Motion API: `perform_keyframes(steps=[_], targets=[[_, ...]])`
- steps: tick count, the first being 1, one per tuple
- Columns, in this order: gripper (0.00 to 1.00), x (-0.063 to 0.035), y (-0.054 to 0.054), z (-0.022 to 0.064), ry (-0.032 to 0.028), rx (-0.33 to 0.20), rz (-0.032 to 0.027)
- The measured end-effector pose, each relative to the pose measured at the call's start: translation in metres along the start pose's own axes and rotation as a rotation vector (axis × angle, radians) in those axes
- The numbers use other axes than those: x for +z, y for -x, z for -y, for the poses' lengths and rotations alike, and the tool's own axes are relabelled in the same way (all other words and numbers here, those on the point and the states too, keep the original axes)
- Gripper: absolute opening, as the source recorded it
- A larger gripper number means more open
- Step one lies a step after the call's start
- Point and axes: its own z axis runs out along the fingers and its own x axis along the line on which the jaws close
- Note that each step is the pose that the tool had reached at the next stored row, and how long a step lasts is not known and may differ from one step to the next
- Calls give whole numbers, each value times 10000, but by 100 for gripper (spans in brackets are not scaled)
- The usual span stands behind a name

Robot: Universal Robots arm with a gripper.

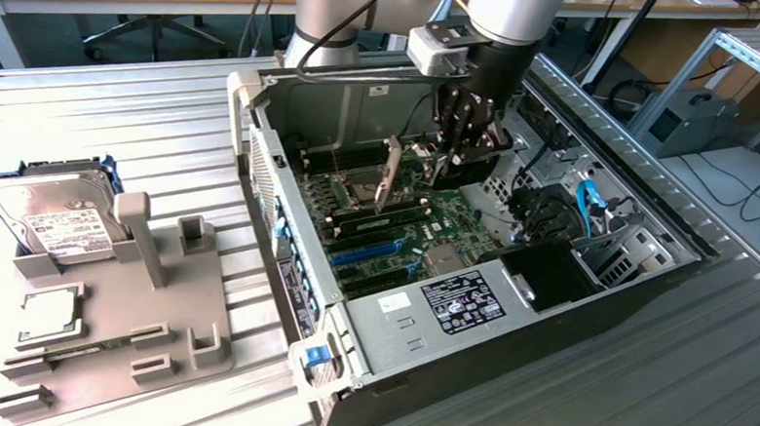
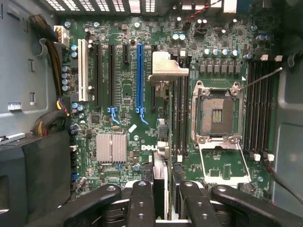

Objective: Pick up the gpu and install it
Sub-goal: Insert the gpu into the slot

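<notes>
a large open black and silver metal computer case lies on its side on a ribbed metal table. inside it is a green circuit motherboard.

my dark multi-fingered gripper reaches down into the case, pinched tight on the gpu, a thin flat black-faced expansion card with a narrow silver metal bracket at 1 end. the card hangs on edge above the board, not seated in any slot as far as i can tell.

i judge the pick-up done and the install step in hand. seating the card would call for its lower edge to sit square over a slot. right now it hangs between the long blue plastic slot and the black memory slots, so a sideways correction looks needed.

the exterior view shows the whole case and, at the exterior view's left, a grey moulded parts tray holding a silver hard drive with a white label.

the wrist view looks down on the board. it gives my gripper, the gpu edge-on, and the empty square silver processor socket.
</notes>
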Motion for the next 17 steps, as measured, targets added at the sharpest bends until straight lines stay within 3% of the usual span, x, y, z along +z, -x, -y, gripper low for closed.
perform_keyframes(steps=[17], targets=[[26, 5, -41, -18, 0, 0, 0]])
